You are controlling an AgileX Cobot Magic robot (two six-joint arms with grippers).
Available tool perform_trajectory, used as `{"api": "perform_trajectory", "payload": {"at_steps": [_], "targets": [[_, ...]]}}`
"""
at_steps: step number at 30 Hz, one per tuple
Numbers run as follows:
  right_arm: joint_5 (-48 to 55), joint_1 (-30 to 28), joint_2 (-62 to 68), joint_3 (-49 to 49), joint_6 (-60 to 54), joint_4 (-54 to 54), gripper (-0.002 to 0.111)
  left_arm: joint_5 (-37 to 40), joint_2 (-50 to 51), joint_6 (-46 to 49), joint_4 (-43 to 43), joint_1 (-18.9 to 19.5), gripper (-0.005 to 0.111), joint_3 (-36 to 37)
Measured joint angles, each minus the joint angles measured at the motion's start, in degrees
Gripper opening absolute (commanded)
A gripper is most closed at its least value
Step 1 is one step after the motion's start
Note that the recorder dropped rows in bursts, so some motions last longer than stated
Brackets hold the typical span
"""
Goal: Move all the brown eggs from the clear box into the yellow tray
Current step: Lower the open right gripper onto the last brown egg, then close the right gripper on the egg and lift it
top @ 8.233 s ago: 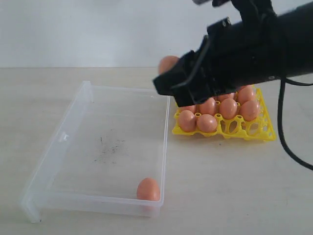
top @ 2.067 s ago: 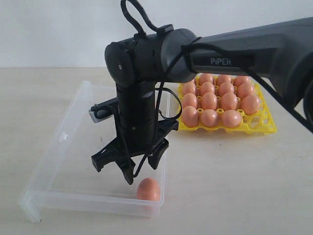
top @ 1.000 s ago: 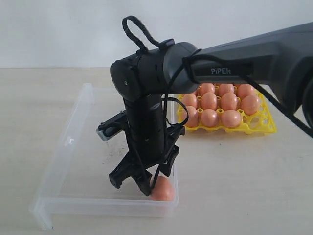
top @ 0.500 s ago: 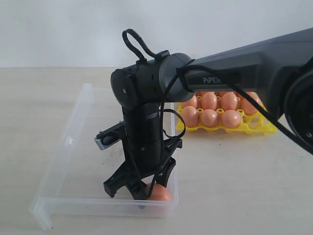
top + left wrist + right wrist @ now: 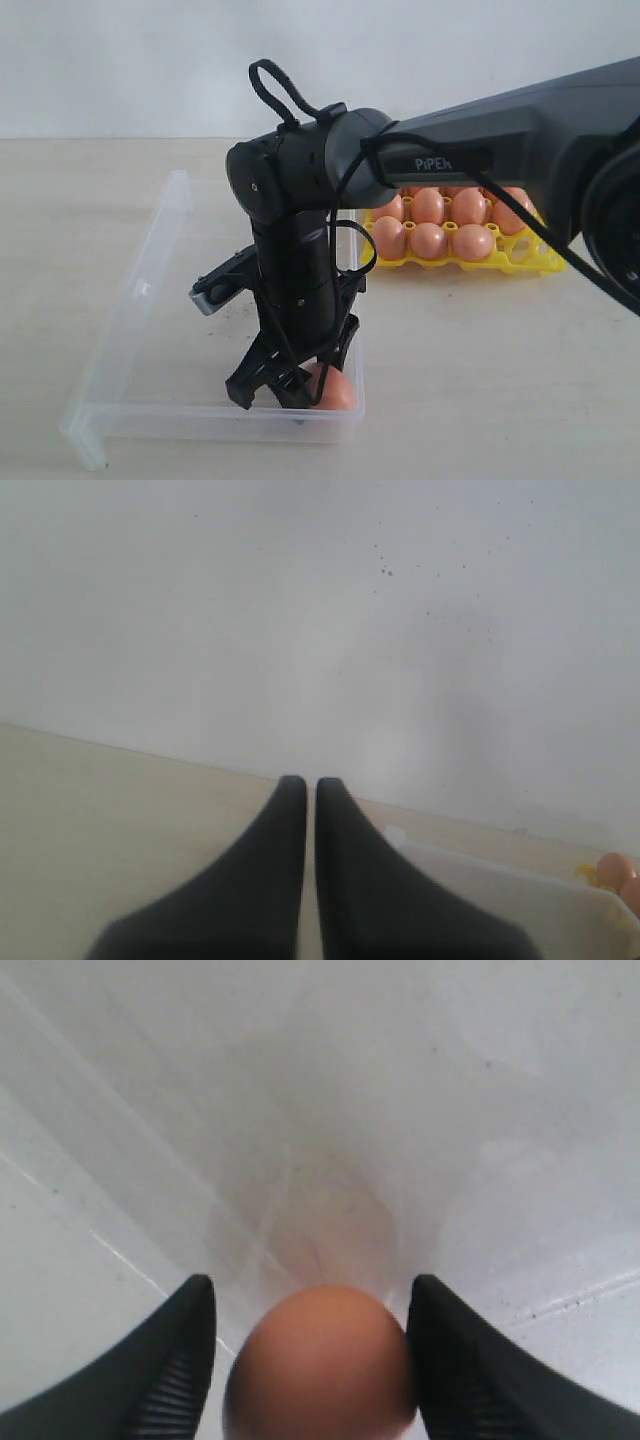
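Observation:
One brown egg (image 5: 335,391) lies in the near right corner of the clear box (image 5: 130,290). My right gripper (image 5: 300,392) points down into that corner and stands open, one finger on each side of the egg. In the right wrist view the egg (image 5: 320,1360) fills most of the gap between the fingers (image 5: 180,1360); one finger touches it and the other stands a little off. The yellow tray (image 5: 520,262) behind the arm holds several brown eggs (image 5: 428,240). My left gripper (image 5: 311,780) is shut on nothing and away from the box (image 5: 500,900).
The right arm (image 5: 480,140) reaches across from the right, over the tray, and hides part of it. Dark specks lie on the box floor (image 5: 225,312). The box's near wall (image 5: 200,420) is just in front of the gripper. The table (image 5: 480,380) is pale wood.
The right gripper has come down into the box's near right corner and its open fingers now straddle the egg. Box and egg slid a little to the right about two seconds ago.

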Motion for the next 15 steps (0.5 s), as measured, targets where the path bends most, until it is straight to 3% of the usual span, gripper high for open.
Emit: {"api": "perform_trajectory", "payload": {"at_steps": [15], "targets": [[-0.10,0.00,0.00,0.00,-0.56,-4.96,0.051,0.00,0.00,0.00,0.00,0.00,0.004,0.00]]}}
